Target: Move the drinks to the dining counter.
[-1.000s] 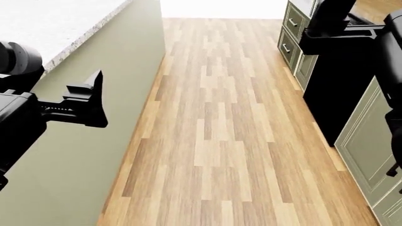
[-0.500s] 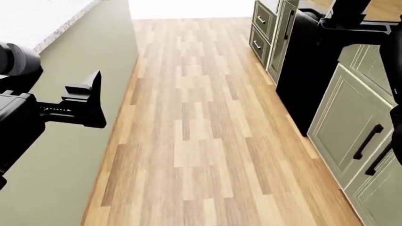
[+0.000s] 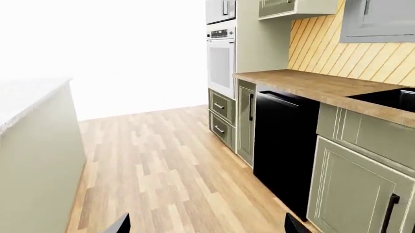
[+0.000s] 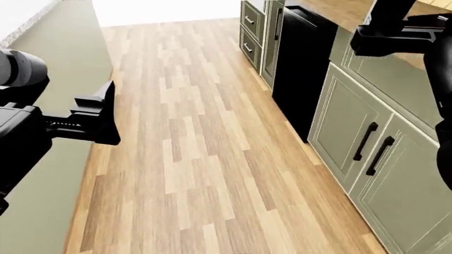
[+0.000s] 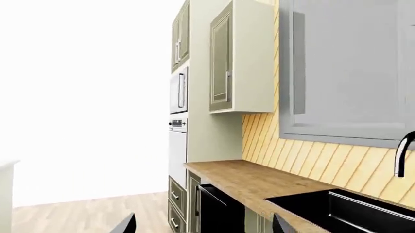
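Observation:
No drinks show in any view. The dining counter [image 4: 12, 18] is only a white speckled sliver at the head view's top left, above its green side wall; its pale top [image 3: 26, 94] also shows in the left wrist view. My left gripper [image 4: 99, 114] hangs beside that wall, open and empty, and in its wrist view [image 3: 207, 225] only floor lies between the fingertips. My right gripper [image 4: 395, 37] is held high over the cabinets on the right. It is open and empty in its wrist view [image 5: 204, 225].
Wood floor [image 4: 198, 159] runs down the aisle. On the right stand green cabinets [image 4: 367, 143], a black dishwasher [image 4: 304, 58], a brown wood worktop [image 3: 311, 85] with a black sink [image 3: 389, 97] and faucet [image 5: 403, 155], and a wall oven [image 3: 220, 58].
The head view has swung to the right: the dining counter slid almost out at the left and the right-hand cabinets came further in. Both grippers keep their pose.

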`<state>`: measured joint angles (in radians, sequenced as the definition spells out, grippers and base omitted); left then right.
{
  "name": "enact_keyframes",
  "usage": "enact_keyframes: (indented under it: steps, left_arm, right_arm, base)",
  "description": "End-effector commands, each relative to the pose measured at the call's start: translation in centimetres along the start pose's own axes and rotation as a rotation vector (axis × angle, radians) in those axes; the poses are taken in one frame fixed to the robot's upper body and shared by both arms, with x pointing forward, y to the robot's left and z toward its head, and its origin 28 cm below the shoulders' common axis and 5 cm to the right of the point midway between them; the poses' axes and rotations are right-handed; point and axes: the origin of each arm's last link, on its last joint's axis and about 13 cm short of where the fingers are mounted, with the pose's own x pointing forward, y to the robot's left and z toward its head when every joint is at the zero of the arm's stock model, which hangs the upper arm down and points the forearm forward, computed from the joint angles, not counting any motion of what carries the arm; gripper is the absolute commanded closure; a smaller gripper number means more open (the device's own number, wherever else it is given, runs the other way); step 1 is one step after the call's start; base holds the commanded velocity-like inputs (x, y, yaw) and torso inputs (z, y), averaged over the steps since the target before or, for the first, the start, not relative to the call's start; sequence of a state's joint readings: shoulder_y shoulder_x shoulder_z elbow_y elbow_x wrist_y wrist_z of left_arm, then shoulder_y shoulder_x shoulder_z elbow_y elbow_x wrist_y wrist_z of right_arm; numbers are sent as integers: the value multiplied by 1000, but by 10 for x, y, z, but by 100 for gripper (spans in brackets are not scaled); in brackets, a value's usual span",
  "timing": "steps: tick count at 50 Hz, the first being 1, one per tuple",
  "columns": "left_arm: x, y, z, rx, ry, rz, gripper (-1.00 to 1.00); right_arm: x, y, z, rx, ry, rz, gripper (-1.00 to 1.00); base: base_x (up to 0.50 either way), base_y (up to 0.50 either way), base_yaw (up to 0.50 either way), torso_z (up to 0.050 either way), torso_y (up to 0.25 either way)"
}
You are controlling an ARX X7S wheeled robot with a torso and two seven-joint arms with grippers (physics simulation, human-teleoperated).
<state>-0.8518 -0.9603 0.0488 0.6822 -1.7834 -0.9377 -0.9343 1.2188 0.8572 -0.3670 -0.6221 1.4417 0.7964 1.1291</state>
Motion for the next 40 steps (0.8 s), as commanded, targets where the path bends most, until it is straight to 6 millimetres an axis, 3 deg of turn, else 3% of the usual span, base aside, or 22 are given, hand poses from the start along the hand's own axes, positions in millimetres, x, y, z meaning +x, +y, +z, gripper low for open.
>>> enact_keyframes:
  steps: [1, 40]
  left_arm:
    - [-1, 0, 0, 0, -2, 1, -100]
    - [-3, 2, -1, -13, 1, 7, -100]
  right_arm:
    - [1, 2, 0, -2, 3, 8, -100]
    - [2, 3, -2, 6, 19, 18, -100]
  base:
    - [0, 0, -500, 0, 0]
    - [0, 0, -500, 0, 0]
